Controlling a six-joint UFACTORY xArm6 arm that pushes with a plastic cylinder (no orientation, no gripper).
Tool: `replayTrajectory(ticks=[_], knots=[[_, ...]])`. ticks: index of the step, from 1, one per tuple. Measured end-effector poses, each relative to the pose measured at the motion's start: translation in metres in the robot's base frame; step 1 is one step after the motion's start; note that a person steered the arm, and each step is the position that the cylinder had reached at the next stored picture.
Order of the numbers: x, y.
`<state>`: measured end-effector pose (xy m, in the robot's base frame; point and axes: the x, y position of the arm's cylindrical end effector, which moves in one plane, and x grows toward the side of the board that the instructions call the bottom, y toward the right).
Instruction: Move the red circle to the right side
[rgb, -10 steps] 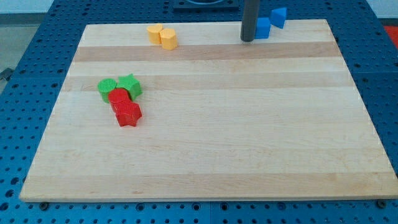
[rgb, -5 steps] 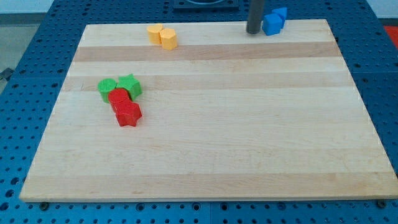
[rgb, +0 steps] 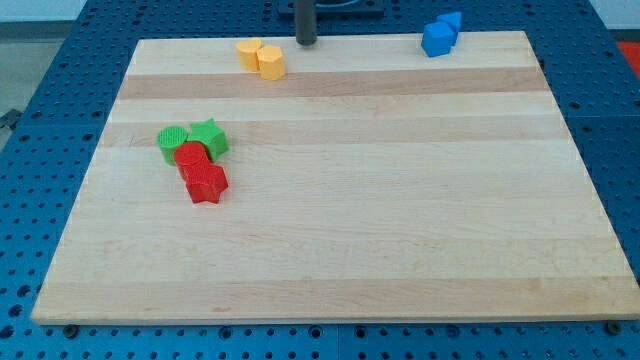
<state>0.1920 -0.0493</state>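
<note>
Camera view
My tip (rgb: 306, 43): bare rod end, holding nothing, at the board's (rgb: 330, 250) top edge, just right of the two yellow blocks (rgb: 261, 57).
Red circle (rgb: 192, 156): near the left edge, touching the red star (rgb: 206, 183), green circle (rgb: 172, 141) and green star (rgb: 208, 136).
Blue blocks (rgb: 439, 33): top right corner.

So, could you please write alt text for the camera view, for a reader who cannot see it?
My tip sits at the wooden board's top edge, right of two touching yellow blocks and far from the red circle. That circle lies at the view's left, packed between a green circle, a green star and a red star. Two blue blocks sit top right.
</note>
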Motion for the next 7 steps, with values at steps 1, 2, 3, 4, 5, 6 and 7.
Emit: replayTrajectory(ticks=[1,2,3,4,5,6,7], knots=[[0.001,-0.036],[0.001,-0.086],[0.0,-0.131],[0.0,-0.177],[0.013,-0.219],[0.088,-0.246],[0.114,-0.255]])
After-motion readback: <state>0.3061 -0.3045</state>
